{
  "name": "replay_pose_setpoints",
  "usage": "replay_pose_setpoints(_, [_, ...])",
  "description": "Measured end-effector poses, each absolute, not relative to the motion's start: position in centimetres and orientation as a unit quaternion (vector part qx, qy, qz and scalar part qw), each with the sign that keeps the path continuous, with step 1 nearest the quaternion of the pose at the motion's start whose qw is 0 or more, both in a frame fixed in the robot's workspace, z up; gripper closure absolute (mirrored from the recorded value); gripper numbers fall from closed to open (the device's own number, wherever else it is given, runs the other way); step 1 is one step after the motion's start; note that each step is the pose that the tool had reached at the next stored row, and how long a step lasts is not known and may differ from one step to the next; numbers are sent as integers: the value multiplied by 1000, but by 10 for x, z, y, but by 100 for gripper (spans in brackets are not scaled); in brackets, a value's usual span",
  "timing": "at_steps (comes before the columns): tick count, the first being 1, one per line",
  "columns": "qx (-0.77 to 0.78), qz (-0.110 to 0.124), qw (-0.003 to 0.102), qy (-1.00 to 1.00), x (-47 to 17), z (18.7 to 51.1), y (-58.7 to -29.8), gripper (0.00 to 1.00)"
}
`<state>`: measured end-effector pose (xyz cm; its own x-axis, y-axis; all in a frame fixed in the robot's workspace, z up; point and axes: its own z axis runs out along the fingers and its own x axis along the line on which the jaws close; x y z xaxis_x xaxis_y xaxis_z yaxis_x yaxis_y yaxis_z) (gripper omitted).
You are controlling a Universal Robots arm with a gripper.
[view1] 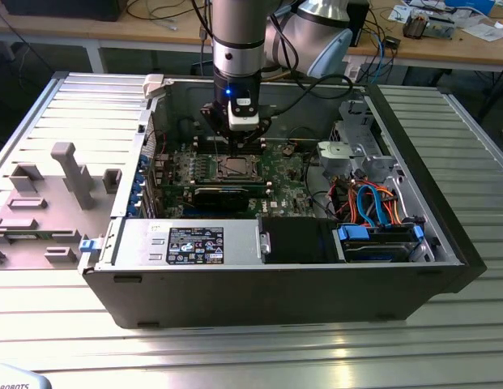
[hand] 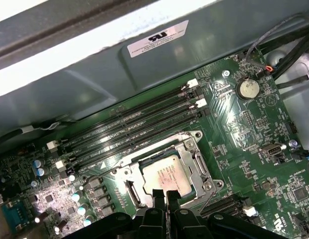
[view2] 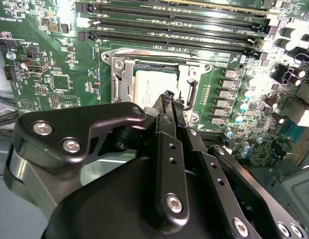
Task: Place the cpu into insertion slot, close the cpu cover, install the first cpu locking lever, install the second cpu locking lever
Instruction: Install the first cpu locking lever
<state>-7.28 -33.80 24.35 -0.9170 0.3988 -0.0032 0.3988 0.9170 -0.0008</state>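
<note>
Black linkage bars with bright screw heads form the jaws, closest to the lens in the second wrist view. Jaws clenched: the two narrow fingertips (hand: 159, 199) stand close side by side, most likely with something thin held between them. Their ends sit at the edge of the cpu (hand: 166, 174); whether they touch it cannot be told.

The cpu is a flat square chip with a matt silver-grey metal top. It is seated in the insertion slot (hand: 150, 161), of which a thin dark rim shows beside the chip. The cpu cover (hand: 200, 169) is a thin silver-grey stamped metal frame. It lies down around the chip, whose top shows through the square window.

Long black memory slots (hand: 134, 124) run parallel beside the socket. The motherboard (hand: 244, 129) is green and glossy and carries a round silver coin cell (hand: 248, 88).

The arm (view1: 239, 49), grey and silver cylinders, hangs straight down in the exterior view. Its wrist points vertically into the open computer case (view1: 275, 300), over the board. The case is a dark sheet-metal box lying on its side. It holds blue and orange cables (view1: 372, 203) at the exterior view's right and a labelled grey power supply (view1: 194, 243) along the near wall.

The tabletop (view1: 235, 348) is ribbed metal and reflective. A grey moulded fixture (view1: 65, 186) stands at the exterior view's left. Wooden tabletops (view1: 154, 32) strewn with cables stand behind
</note>
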Motion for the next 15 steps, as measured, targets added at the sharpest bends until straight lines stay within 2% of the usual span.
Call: replay_pose_setpoints(15, [192,-1,2,981,-73,244,-338,84])
